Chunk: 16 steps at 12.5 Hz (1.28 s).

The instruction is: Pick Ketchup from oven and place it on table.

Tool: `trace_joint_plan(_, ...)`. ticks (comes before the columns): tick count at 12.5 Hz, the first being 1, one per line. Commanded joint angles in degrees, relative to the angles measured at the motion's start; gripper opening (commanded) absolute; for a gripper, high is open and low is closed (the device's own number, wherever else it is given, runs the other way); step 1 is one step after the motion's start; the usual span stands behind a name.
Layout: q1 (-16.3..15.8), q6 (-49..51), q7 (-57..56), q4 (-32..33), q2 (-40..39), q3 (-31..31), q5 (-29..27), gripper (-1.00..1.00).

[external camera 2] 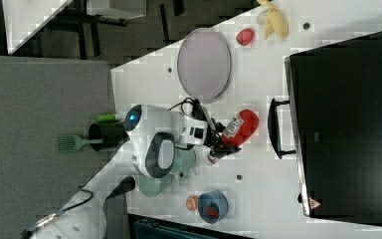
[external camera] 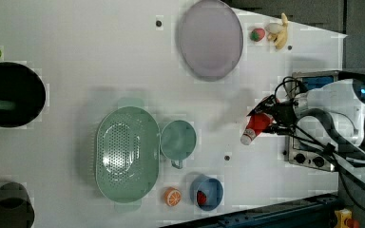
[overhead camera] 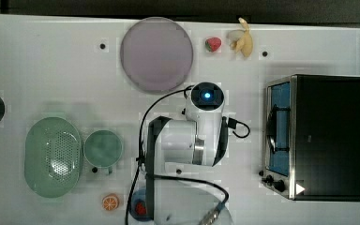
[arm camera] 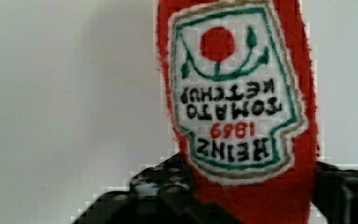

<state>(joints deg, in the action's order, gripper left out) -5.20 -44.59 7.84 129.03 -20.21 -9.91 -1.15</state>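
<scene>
My gripper [external camera: 272, 115] pinches the Ketchup [external camera: 256, 124] between its jaws, out of the oven [external camera: 313, 152], over the table [external camera: 100, 61] just in front of its door. I should lower until it rests on bare white, then open.

ketchup bottle [arm camera: 235, 107] looks like fuzzy stitched cloth, oven [overhead camera: 316, 136] is glossy black with shiny metal trim, table [overhead camera: 51, 70] matte white.
</scene>
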Motion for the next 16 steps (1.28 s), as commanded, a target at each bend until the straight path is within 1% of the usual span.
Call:
trace_joint_plan(1,-0.9,-5.5,1.9,-1.2,0.0,1.4,-0.9,0.96)
trace_joint_plan(2,-0.9,-5.9,1.9,-1.8,0.4,1.4,-0.9,1.0)
trace_joint_plan(4,-0.9,-4.1,2.6,-3.0,4.1,1.4,-0.9,1.0)
trace_joint_plan(7,-0.9,5.2,2.9,-7.5,11.8,1.4,-0.9,1.0)
trace_joint_plan(9,-1.0,12.4,2.9,-12.9,16.3,1.5,-0.8,1.0)
trace_joint_plan(11,-1.0,19.9,2.9,-19.7,19.1,1.9,-0.7,1.0)
trace_joint_plan(13,-1.1,27.7,2.9,-26.4,20.1,2.2,-0.5,1.0)
trace_joint_plan(16,-1.2,36.3,2.9,-33.6,20.0,2.2,-0.4,1.0)
